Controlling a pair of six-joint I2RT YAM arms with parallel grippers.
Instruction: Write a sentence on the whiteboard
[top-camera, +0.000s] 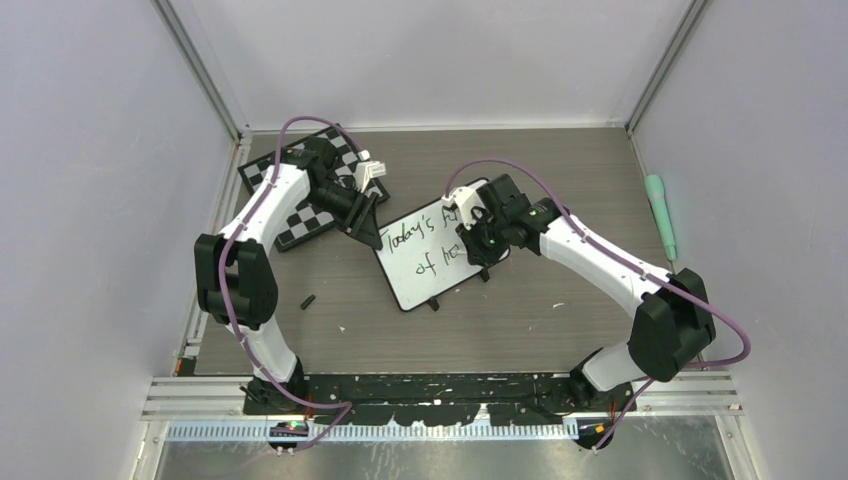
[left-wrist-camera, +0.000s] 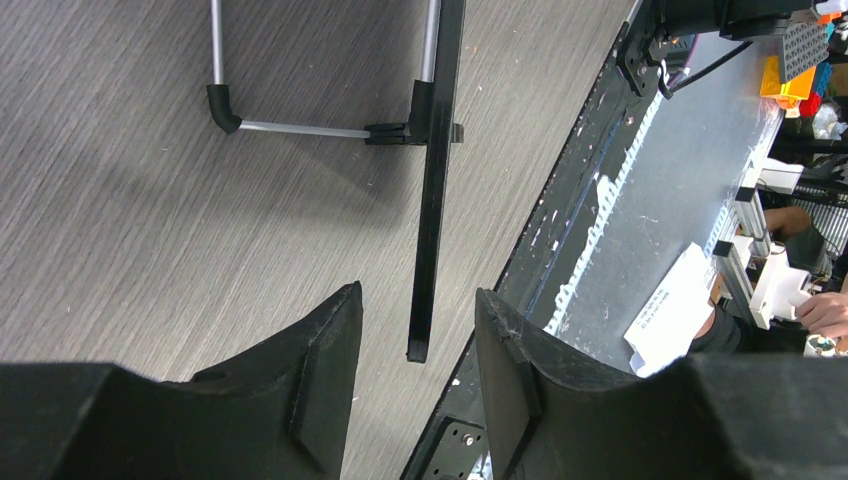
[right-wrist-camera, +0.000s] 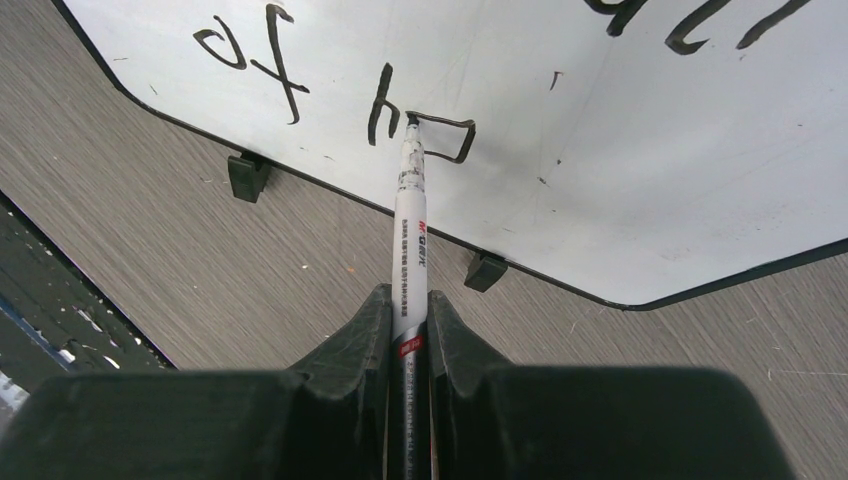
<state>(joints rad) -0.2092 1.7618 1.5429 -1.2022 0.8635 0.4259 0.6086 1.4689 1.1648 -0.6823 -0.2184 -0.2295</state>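
Whiteboard (top-camera: 425, 282), black handwriting (top-camera: 410, 238), upper line "Today's f", lower line "of h", remainder hidden, marker (right-wrist-camera: 412, 240) barrel, small print illegible

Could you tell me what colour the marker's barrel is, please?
The marker is white with red print, clearest in the right wrist view.

From above, my right arm (top-camera: 590, 250) covers the ends of both lines of the sentence (top-camera: 410, 240). In my right wrist view the board (right-wrist-camera: 600, 150) runs off the top and right edges, cutting the upper letters, and the rear of the marker (right-wrist-camera: 412, 230) is buried between my right fingers (right-wrist-camera: 365, 340). My left wrist view shows the board edge-on only. A black bit (top-camera: 308, 300) on the table (top-camera: 500, 330) is too small to name.
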